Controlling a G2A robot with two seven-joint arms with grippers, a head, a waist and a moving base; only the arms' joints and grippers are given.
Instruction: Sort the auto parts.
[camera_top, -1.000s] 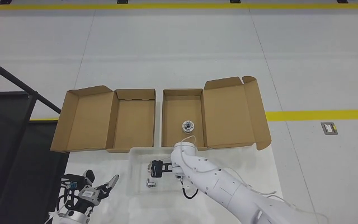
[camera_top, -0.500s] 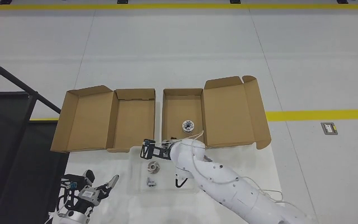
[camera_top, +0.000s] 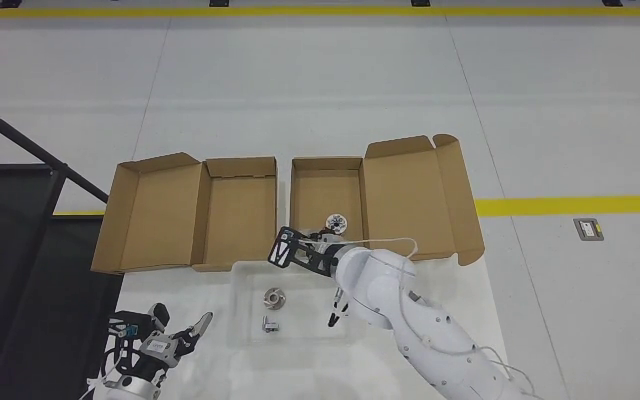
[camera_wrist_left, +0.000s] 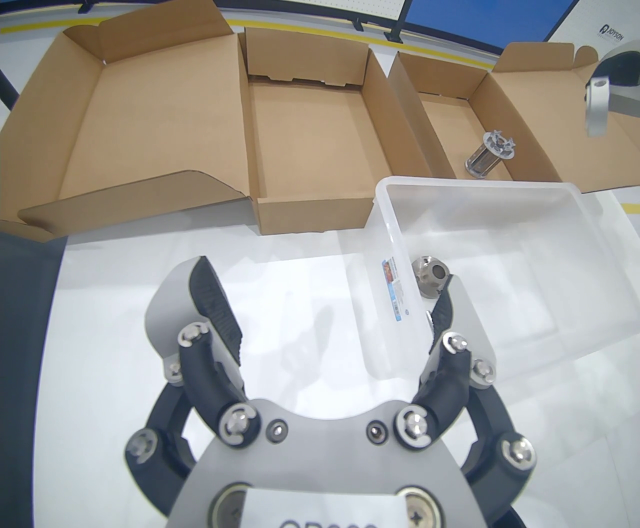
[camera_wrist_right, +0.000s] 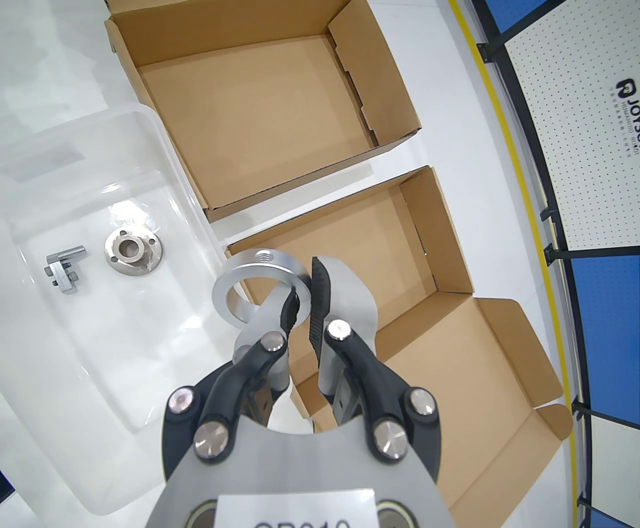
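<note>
Nearest the robot, the left gripper (camera_wrist_left: 325, 285) (camera_top: 180, 322) hangs over the white table (camera_top: 200, 290) just beside the clear bin (camera_wrist_left: 380, 200) (camera_top: 245, 300), its jaws spread wide with nothing between them. Inside the bin lie a small bracket (camera_wrist_right: 65, 272) (camera_top: 269, 325) and, a little farther in, a round flanged hub (camera_wrist_right: 133, 248) (camera_top: 273, 298) (camera_wrist_left: 430, 272), near each other but apart. At the bin's far rim, the right gripper (camera_wrist_right: 305, 290) (camera_top: 290, 250) pinches a silver ring (camera_wrist_right: 260, 259) by its edge, holding it in the air above the near corner of the right box (camera_top: 325, 200). That box holds an upright cylinder (camera_top: 337, 223) (camera_wrist_left: 490, 155). The left box (camera_top: 240, 215) stands just beside it.
</note>
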